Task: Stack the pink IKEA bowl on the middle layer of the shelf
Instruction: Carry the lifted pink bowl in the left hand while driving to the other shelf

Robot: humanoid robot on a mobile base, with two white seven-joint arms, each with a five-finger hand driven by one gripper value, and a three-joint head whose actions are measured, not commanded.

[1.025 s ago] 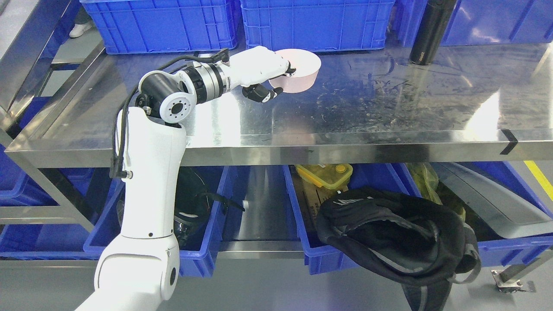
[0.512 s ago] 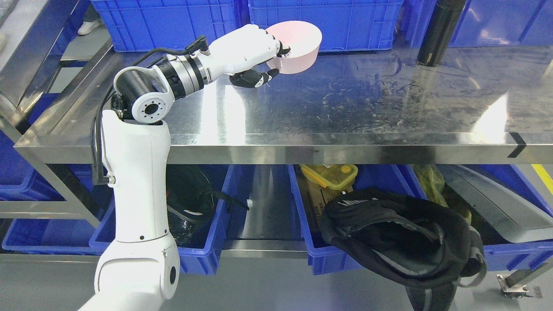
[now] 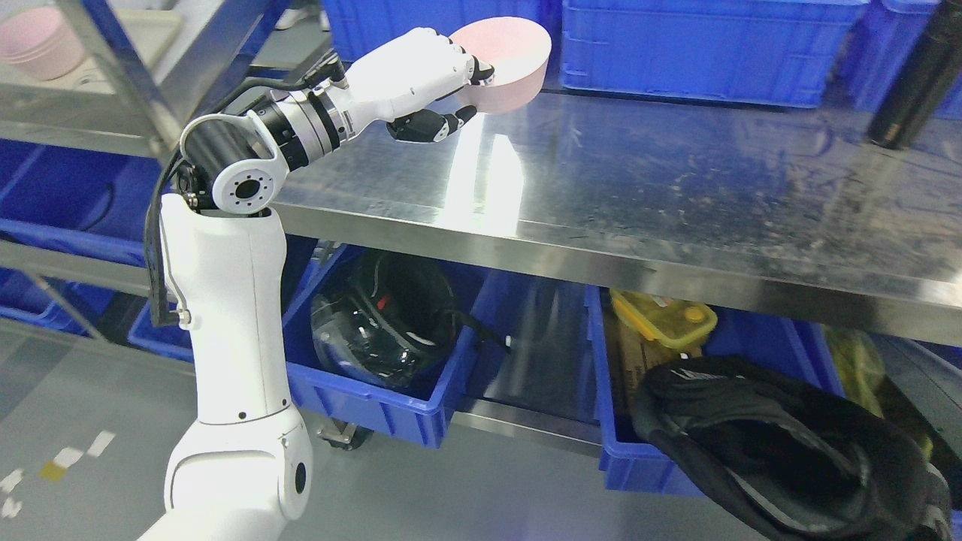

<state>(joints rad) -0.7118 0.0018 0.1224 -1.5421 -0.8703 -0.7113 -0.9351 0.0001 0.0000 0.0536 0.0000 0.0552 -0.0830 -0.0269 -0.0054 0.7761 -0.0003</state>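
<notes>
A: So, what's changed since a second ago?

B: Camera has swung left, the whole picture is shifted, so most of that isn't the objects moving. But the pink bowl [image 3: 502, 64] was already held above the steel table [image 3: 676, 180] a second ago; now it's lifted higher, upright, held above the far left part of the tabletop.

A: Hand state?

B: Left hand [image 3: 421, 79] fingers wrapped on the bowl's near rim, thumb under it. Firm grasp by the look. Right arm isn't visible.

A: Target in view?

B: Now yes. Far left, a shelf [image 3: 98, 120] shows with a stack of pink bowls [image 3: 37, 49] on it. Can't tell for sure which layer that is.

A: Meaning for the task?

B: Pick is done, carry is under way. I'd judge the bowl has to travel well left and be kept upright as it nests on that stack. The shelf upright [image 3: 113, 71] stands between, a collision risk.
</notes>
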